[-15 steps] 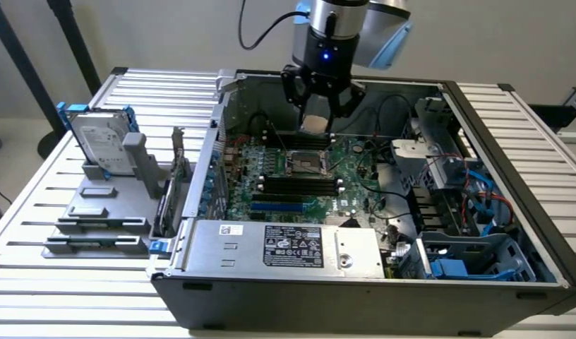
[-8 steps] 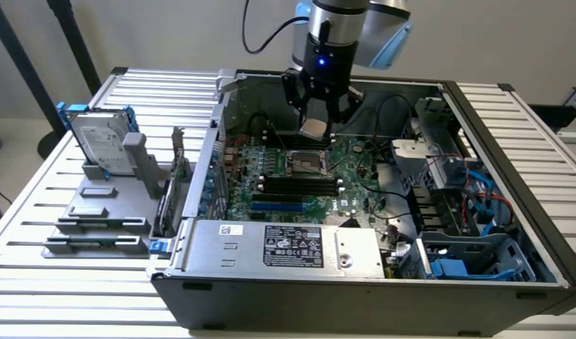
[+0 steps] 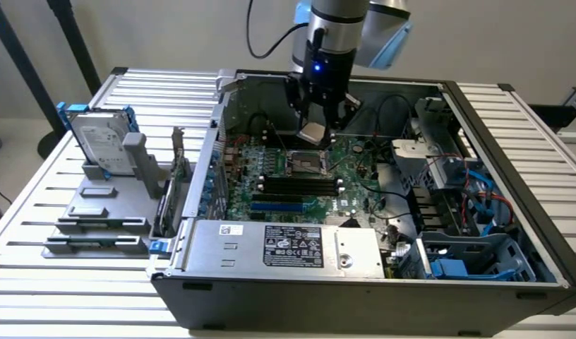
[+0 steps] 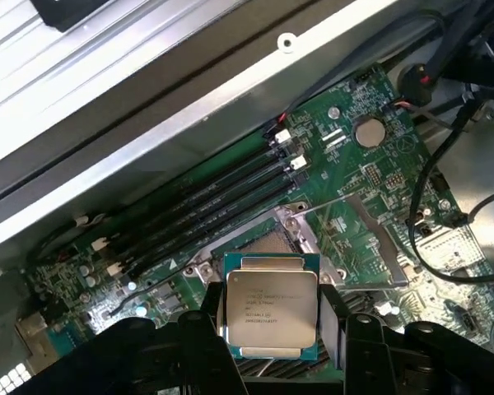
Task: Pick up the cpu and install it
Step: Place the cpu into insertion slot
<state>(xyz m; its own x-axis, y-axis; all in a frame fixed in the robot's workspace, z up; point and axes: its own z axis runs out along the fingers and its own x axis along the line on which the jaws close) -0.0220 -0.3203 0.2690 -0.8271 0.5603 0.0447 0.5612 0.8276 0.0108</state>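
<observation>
hold looked sound, as far as you could judge. your black two-fingered gripper (image 4: 272, 327) was clamped on the cpu (image 4: 270, 306), the small flat square chip with a silver-grey metal top and a thin darker rim. its black fingers (image 4: 209, 329) pressed on two opposite edges, so the printed metal face was bare between them.

the cpu hung in the air inside the open dark grey metal computer case (image 3: 363, 289). it was over the green motherboard (image 4: 346, 177) and touched nothing but the fingers. the square metal-framed socket (image 4: 263, 240) lay near it on the board, beside the row of long black memory slots (image 4: 214, 210). in the exterior view the chip (image 3: 312, 133) sat tilted, not level, above that socket (image 3: 307, 164).

you should have treated this part as light, thin and stiff: it would not bend, but it would not forgive either. the smooth rim gave the fingers little to bite, so a slip was the likely fault. the underside contacts and the socket's own pins were probably the fragile parts, and a skewed or dragged landing could damage them. the edges were the right place to hold it, as you had it, never the faces.
</observation>
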